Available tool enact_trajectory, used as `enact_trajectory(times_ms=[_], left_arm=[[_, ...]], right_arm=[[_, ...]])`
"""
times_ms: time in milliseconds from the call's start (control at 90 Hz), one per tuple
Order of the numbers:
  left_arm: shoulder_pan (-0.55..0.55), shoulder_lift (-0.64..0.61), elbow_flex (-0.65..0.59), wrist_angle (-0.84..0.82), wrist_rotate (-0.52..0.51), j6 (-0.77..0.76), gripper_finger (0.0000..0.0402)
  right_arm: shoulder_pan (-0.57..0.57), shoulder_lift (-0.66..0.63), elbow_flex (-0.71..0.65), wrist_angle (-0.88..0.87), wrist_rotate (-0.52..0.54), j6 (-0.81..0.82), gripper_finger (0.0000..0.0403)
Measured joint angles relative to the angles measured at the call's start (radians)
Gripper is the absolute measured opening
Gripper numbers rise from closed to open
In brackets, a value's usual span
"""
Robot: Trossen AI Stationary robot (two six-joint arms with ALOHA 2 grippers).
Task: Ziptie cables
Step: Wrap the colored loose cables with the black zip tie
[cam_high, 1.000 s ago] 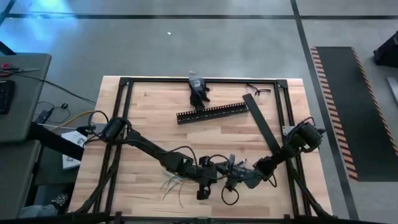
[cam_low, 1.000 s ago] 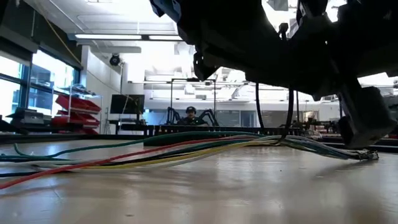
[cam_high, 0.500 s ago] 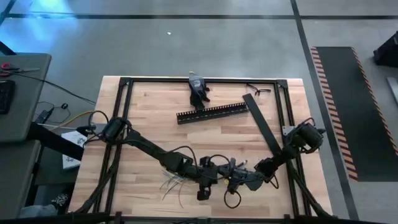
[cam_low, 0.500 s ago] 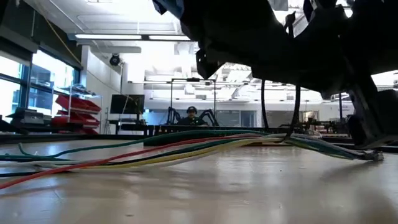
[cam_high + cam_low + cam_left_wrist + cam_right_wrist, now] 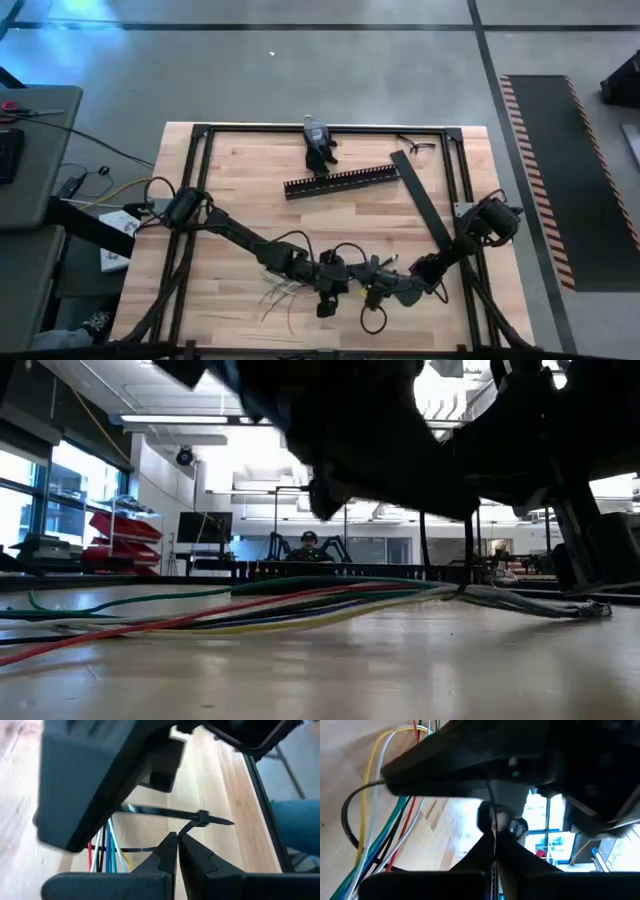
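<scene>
Pale wooden table (image 5: 240,190) under a black frame; no legible writing anywhere. Near front edge, left gripper (image 5: 177,840) pinched closed on a black zip tie (image 5: 200,816); right gripper (image 5: 495,837) closed too, grasp unclear. Cables (image 5: 250,605) beneath both.

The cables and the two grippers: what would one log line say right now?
cables: on table, near edge | left gripper: shut on zip tie | right gripper: shut, meeting left

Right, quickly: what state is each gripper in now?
Left gripper: fingers shut on the zip tie.
Right gripper: fingers shut, seemingly also on the zip tie.
</scene>
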Motion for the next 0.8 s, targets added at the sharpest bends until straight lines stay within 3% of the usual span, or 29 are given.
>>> enact_trajectory(times_ms=[133, 644, 800], left_arm=[[0.005, 0.0, -0.021, 0.064, 0.012, -0.01, 0.0], [0.017, 0.0, -0.021, 0.033, 0.02, -0.014, 0.0], [0.018, 0.0, -0.021, 0.048, 0.02, -0.016, 0.0]], right_arm=[[0.005, 0.0, 0.0, 0.0, -0.015, -0.028, 0.0], [0.045, 0.0, 0.0, -0.02, -0.072, -0.058, 0.0], [0.039, 0.0, 0.0, -0.064, -0.061, 0.003, 0.0]])
